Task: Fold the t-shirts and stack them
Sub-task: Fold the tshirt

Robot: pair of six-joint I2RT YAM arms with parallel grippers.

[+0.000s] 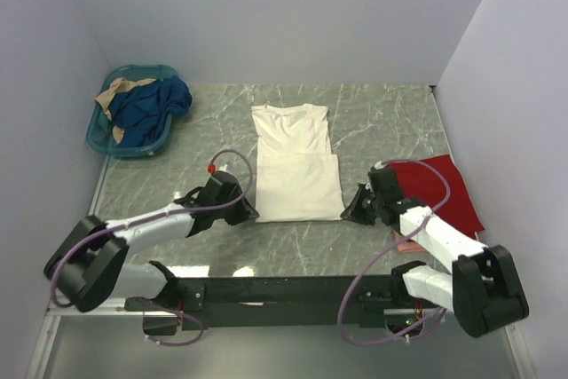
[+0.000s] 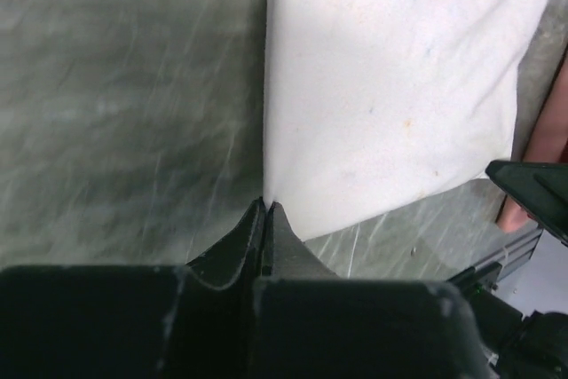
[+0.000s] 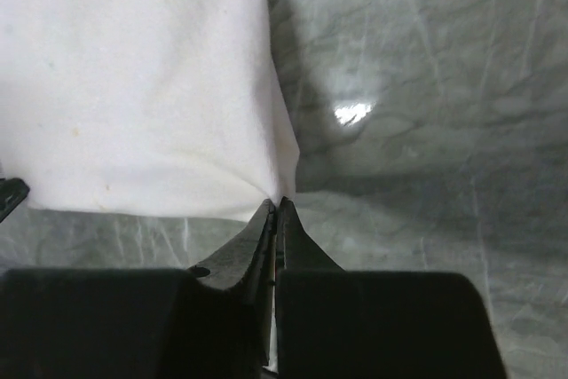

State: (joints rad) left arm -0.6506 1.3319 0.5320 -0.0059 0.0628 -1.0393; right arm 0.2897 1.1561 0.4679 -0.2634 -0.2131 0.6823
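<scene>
The cream-white t-shirt (image 1: pixel 295 164) lies flat in the middle of the table, sides folded in to a narrow strip, neck at the far end. My left gripper (image 1: pixel 251 213) is shut on its near left corner; in the left wrist view the gripper (image 2: pixel 267 203) pinches the cloth (image 2: pixel 390 86). My right gripper (image 1: pixel 348 211) is shut on the near right corner; the right wrist view shows the gripper (image 3: pixel 275 203) pinching cloth (image 3: pixel 133 77). A red t-shirt (image 1: pixel 448 191) lies at the right under my right arm, with a pink one (image 1: pixel 406 243) peeking out below it.
A teal basket (image 1: pixel 135 109) at the far left holds blue and tan clothes. White walls close in the marbled table (image 1: pixel 390 122) on three sides. A black rail (image 1: pixel 293 290) runs along the near edge.
</scene>
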